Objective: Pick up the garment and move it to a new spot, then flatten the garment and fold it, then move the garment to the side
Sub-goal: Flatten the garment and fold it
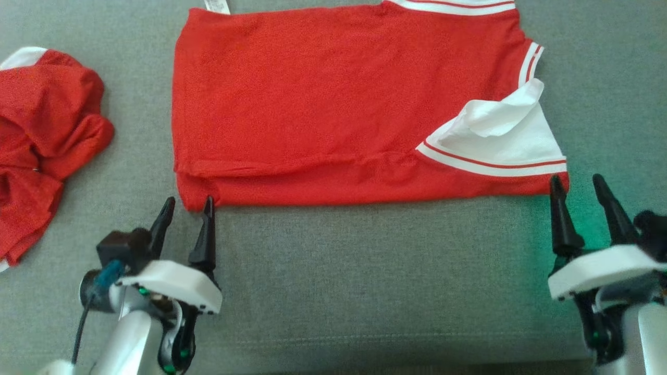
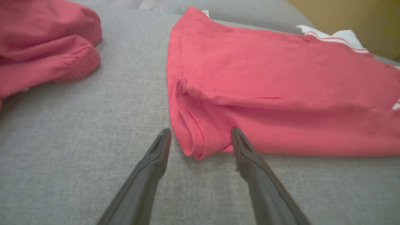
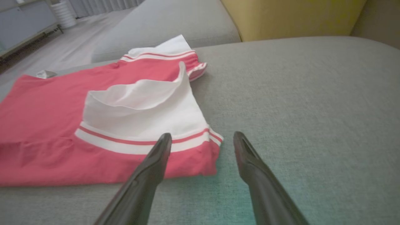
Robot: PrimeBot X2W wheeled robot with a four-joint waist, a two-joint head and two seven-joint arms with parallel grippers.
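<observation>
I have the red shirt [image 1: 323,104] with white trim lying flat on the grey sofa cushion [image 1: 365,271], with a second red garment [image 1: 41,135] crumpled to its left. My left gripper [image 1: 189,200] is wide open and empty at the shirt's near left corner. My right gripper [image 1: 577,179] is the same at the near right corner.

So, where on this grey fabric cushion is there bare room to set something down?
Widest: the near strip of grey fabric cushion, in front of the flat red garment with white striped trim, between the open left gripper and right gripper. Also bare right of that garment. Tight on the left: a narrow gap before the crumpled red garment.
</observation>
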